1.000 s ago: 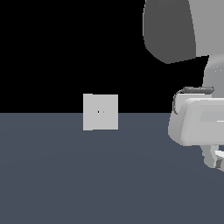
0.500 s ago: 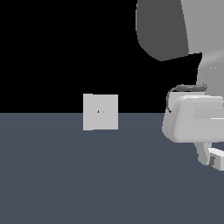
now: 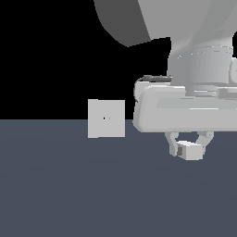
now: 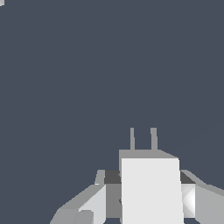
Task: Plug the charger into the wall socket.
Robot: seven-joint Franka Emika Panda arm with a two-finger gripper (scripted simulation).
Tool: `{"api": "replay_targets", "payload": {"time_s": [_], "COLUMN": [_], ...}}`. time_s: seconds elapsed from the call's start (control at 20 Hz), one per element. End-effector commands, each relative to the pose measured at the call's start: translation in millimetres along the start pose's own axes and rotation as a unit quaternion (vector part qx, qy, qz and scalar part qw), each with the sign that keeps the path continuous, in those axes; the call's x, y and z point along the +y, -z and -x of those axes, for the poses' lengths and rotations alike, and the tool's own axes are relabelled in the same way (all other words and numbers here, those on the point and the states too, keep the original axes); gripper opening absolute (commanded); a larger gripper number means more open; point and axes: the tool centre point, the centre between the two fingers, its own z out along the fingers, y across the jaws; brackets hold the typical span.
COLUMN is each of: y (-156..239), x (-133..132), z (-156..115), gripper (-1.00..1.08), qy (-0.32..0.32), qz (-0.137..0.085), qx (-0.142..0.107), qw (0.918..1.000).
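My end effector [image 3: 189,147] is clamped on the charger [image 3: 191,150], held above the counter [image 3: 69,185], well apart from the wall socket [image 3: 106,118]. Carrying step, I judge; next I must aim its prongs [image 4: 143,139] at the socket holes.

Low exterior view faces the wall socket [image 3: 106,118]; wrist view looks floorward.

Franka Panda arm [image 3: 203,65], rendered view
Pale grey rounded casings showing; a dark grey upper shell; gripper [image 3: 189,147] displaying short light-grey fingers [image 4: 87,205].
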Motion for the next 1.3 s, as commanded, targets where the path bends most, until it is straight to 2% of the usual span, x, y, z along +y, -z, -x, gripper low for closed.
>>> {"api": "replay_targets", "payload": {"time_s": [0.0, 0.3, 0.6, 0.85, 1.25], "y": [9, 30, 45, 50, 50], "x": [-25, -83, -121, -136, -138], "z": [-10, -32, -47, -53, -54], "gripper": [-1.0, -1.0, -1.0, -1.0, -1.0], "qy": [0.009, 0.029, 0.043, 0.048, 0.049], "qz": [-0.001, -0.004, -0.006, -0.007, -0.007], "qx": [0.0, 0.0, 0.0, 0.0, 0.0], "qw": [1.0, 0.9996, 0.9991, 0.9988, 0.9988]}}
